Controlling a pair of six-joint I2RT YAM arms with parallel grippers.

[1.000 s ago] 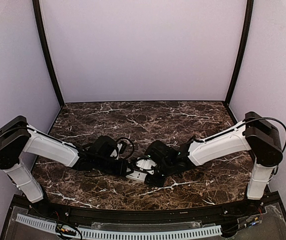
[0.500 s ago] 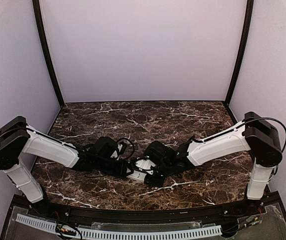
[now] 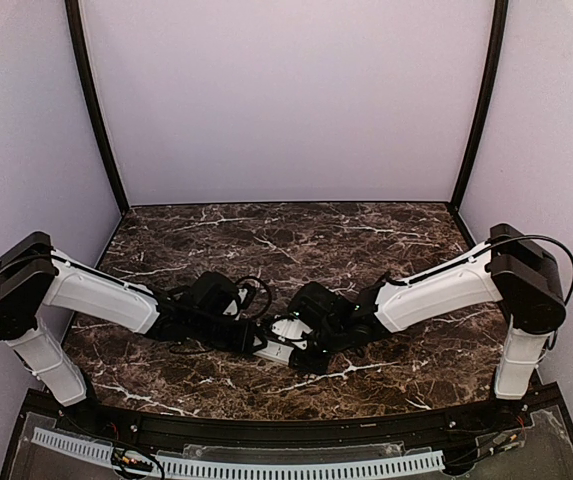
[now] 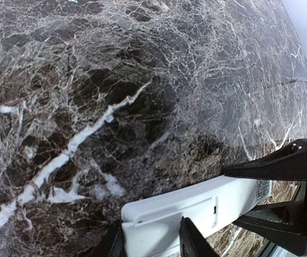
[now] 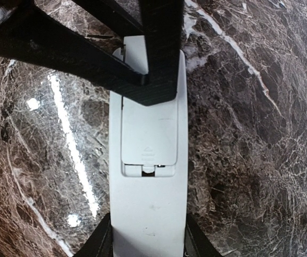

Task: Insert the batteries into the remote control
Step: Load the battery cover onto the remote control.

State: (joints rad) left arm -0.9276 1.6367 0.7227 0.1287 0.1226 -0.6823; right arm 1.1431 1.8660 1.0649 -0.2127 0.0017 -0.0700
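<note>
The white remote control [image 3: 280, 340] lies back side up at the table's middle front, held at both ends. My left gripper [image 3: 259, 345] is shut on one end, with fingers either side of the remote [image 4: 196, 211] in the left wrist view. My right gripper [image 3: 304, 352] is shut on the other end [image 5: 148, 214]. The battery cover [image 5: 149, 134] sits on the back, with a small gap at its latch edge. One left finger [image 5: 161, 53] lies across the cover's far end. No batteries are in view.
The dark marble table [image 3: 296, 240] stretches behind the arms to the purple back wall. A black rail [image 3: 286, 430] runs along the near edge. The two arms reach inward from both sides and meet at the remote.
The left wrist has shifted very slightly to the right. Both grippers stay shut on the remote, which has hardly moved.
</note>
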